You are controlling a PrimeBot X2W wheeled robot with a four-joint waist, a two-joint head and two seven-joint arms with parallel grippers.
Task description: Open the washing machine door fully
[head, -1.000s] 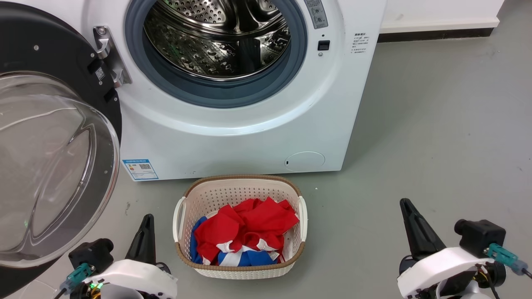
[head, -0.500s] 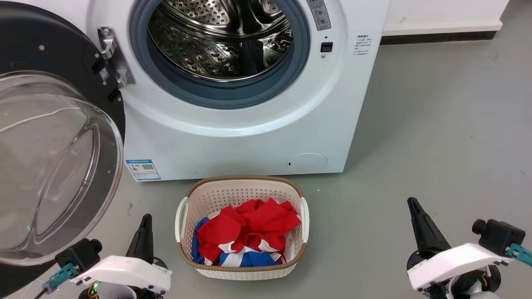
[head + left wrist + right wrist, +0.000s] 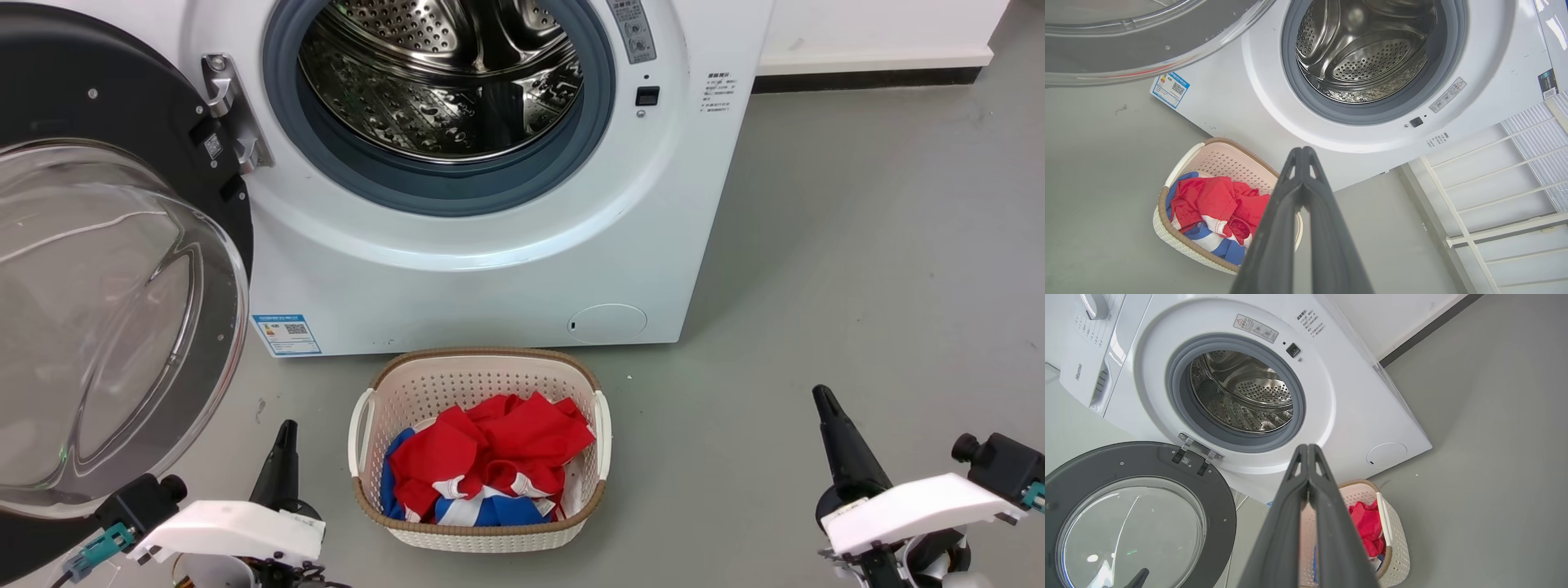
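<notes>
The washing machine door (image 3: 114, 310) hangs wide open at the left of the washing machine (image 3: 490, 278), swung out on its hinge (image 3: 233, 114) w/ the glass bowl facing near. The drum (image 3: 441, 82) is fully exposed. Left hand (image 3: 282, 457) sits low & near, just right of the door's bottom edge, fingers (image 3: 1303, 163) pressed together, grasping nothing. Right hand (image 3: 833, 425) is well apart at near right, also clenched on nothing.

Task looks approx. done. If more swing is wanted: push w/ the left hand on the black rim far from the hinge, not on the glass. Go slow along the hinge arc, stop when it resists, & keep clear of the basket (image 3: 482, 354) of red & blue clothes (image 3: 490, 457).

Writing: "Hisense" (image 3: 1079, 371) on the top panel. Blue label sticker (image 3: 286, 333) w/ QR code, text too small to read. Same for the grey warning sticker (image 3: 1255, 328) & the print by the latch.
</notes>
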